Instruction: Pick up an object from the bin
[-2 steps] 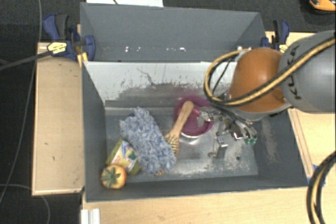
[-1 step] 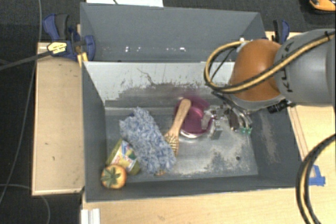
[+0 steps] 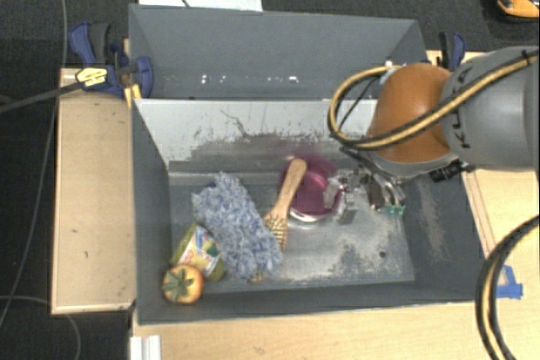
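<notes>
My gripper (image 3: 341, 201) is low in the bin's right half, right at the right-hand edge of a magenta cup (image 3: 311, 183) that lies on its side near the back wall. Whether it touches the cup is hard to make out. A wooden brush (image 3: 288, 196) with a pale handle leans across the cup's left side, its bristled head pointing to the front. Left of the brush lies a shaggy blue cloth (image 3: 234, 223).
A colourful packet (image 3: 196, 250) and an orange toy fruit with a green top (image 3: 183, 284) sit in the front left corner. The arm with its orange cover and yellow cables reaches in over the right wall. Bare grey floor lies in front of the gripper.
</notes>
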Controlling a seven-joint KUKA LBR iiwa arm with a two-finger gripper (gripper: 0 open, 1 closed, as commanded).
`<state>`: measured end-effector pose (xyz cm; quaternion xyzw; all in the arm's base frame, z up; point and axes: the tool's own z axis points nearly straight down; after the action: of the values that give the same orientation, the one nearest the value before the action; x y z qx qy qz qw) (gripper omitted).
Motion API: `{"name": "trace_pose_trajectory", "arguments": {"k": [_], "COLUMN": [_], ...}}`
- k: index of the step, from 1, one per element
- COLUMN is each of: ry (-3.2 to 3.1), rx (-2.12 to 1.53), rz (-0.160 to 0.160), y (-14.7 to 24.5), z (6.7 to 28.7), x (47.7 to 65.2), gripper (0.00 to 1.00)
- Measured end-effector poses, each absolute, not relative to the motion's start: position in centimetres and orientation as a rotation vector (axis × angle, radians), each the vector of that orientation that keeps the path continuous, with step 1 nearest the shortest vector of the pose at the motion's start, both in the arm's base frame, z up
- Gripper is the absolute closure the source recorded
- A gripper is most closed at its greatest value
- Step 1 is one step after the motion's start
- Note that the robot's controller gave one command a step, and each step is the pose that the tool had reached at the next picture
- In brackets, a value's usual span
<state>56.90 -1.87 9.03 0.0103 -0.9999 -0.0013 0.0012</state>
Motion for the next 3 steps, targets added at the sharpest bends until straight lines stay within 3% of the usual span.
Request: {"name": "trace_pose_trajectory", "arguments": {"k": [2,3], "ry": [-3.136,-3.117], "rx": [0.151,0.383], "rz": [-0.008,-0.006], "y": [-1.8,-5.0], "z": [8.4,9.8], "x": [57.2,55.5], "gripper": [1.0,1.0]}}
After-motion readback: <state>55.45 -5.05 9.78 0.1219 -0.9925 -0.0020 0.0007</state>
